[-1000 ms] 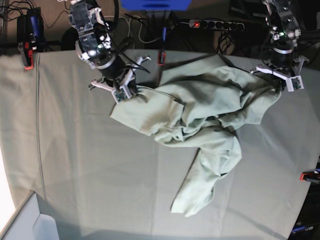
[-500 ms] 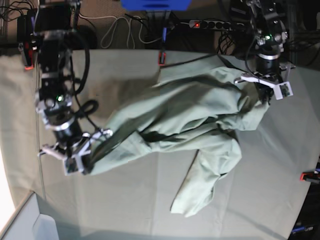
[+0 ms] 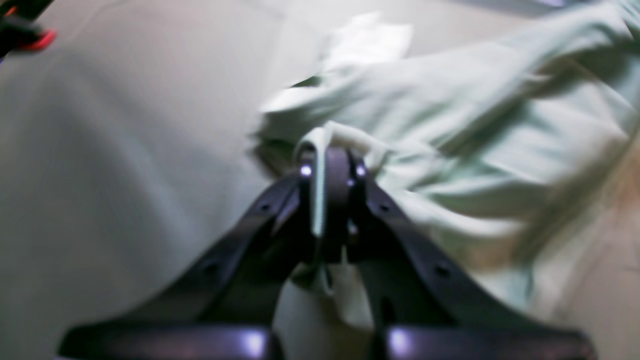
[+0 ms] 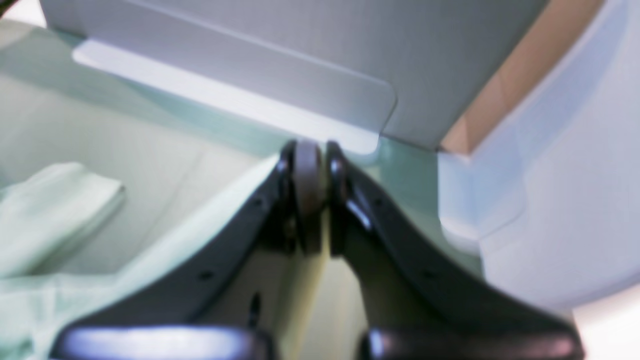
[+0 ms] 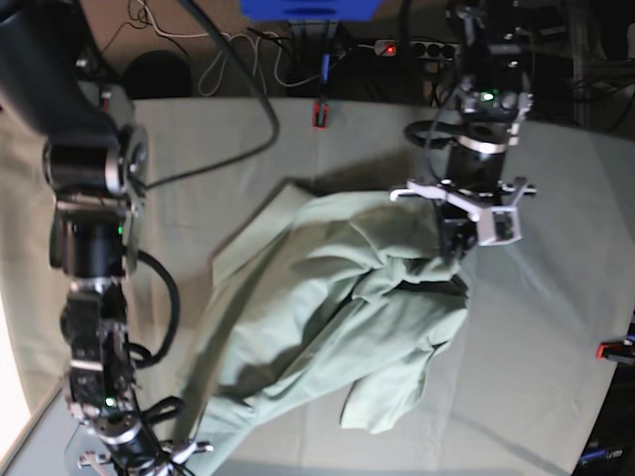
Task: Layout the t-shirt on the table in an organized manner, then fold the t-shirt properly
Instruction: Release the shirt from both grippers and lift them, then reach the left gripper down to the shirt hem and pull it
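The pale mint-green t-shirt [image 5: 337,307] lies stretched diagonally across the table [image 5: 556,327], from the middle right down to the near left corner. My left gripper [image 5: 453,246] hovers at the shirt's upper right end. In the left wrist view the left gripper [image 3: 327,167] is shut on a bunched fold of the t-shirt [image 3: 475,115]. My right gripper [image 5: 169,456] is raised at the near left corner. In the right wrist view the right gripper [image 4: 310,160] is shut on a thin edge of the t-shirt [image 4: 55,210], which trails off to the left.
A pale grey bin [image 5: 40,446] stands just off the near left corner, right ahead of the right gripper as the bin wall [image 4: 250,60]. Red clamps [image 5: 319,114] [image 5: 613,349] grip the table edges. Cables and a power strip [image 5: 427,47] lie beyond the far edge.
The right gripper has dragged its edge of the shirt from the far left down to the near left corner. The left gripper has moved leftward and nearer with its end. The shirt is pulled out longer.
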`<state>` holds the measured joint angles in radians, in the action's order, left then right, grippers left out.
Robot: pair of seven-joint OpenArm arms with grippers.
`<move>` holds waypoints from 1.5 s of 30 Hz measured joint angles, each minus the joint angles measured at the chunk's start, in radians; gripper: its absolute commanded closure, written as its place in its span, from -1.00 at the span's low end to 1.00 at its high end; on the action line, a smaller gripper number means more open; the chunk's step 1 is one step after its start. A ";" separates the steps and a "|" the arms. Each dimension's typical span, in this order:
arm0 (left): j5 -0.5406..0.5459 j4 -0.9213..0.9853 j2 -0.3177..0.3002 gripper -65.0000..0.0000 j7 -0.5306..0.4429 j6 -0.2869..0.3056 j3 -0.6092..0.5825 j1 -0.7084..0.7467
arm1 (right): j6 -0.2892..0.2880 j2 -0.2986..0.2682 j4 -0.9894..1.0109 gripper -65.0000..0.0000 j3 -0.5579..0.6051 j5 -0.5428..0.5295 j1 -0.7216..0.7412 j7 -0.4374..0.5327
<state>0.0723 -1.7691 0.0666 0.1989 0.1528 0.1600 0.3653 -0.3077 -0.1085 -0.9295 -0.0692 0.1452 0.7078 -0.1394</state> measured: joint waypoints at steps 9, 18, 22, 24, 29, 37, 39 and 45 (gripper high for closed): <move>-0.008 0.002 -0.022 1.00 -0.002 0.008 -0.317 0.061 | 0.000 -0.058 0.301 0.93 0.004 0.005 0.187 0.130; -0.008 0.010 -0.049 0.98 -0.006 0.000 -0.365 0.039 | 0.000 -0.048 0.189 0.14 0.005 0.005 0.029 0.136; -0.008 0.042 -0.120 0.81 0.047 0.001 -0.436 0.043 | 0.000 -0.050 0.033 0.14 0.005 0.007 -0.101 0.137; 0.001 0.041 -0.151 0.55 0.089 0.008 -0.460 0.050 | 0.000 -0.047 -0.069 0.14 0.005 0.004 -0.175 0.153; 0.001 0.029 -0.167 -0.08 0.080 0.002 -0.426 0.070 | -0.001 -0.045 -0.213 0.14 0.000 0.005 -0.363 0.134; 0.010 -0.022 -0.140 -0.58 -0.031 0.011 -0.197 0.138 | 0.000 -0.030 -0.396 0.13 -0.005 0.005 -0.591 0.144; 0.055 0.063 -0.104 -0.58 -0.025 -0.006 -0.129 0.084 | 0.000 -0.023 -0.420 0.13 -0.001 0.004 -0.638 0.138; 0.202 0.396 -0.052 -0.58 -0.035 0.001 -0.058 -0.169 | 0.000 -0.006 -0.531 0.13 -0.003 0.005 -0.789 0.146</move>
<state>0.2741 -1.3727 0.0143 0.1638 0.1539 0.1020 0.1967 -0.3080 -0.1146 -1.4609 -0.0727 0.1497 -0.0811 0.0063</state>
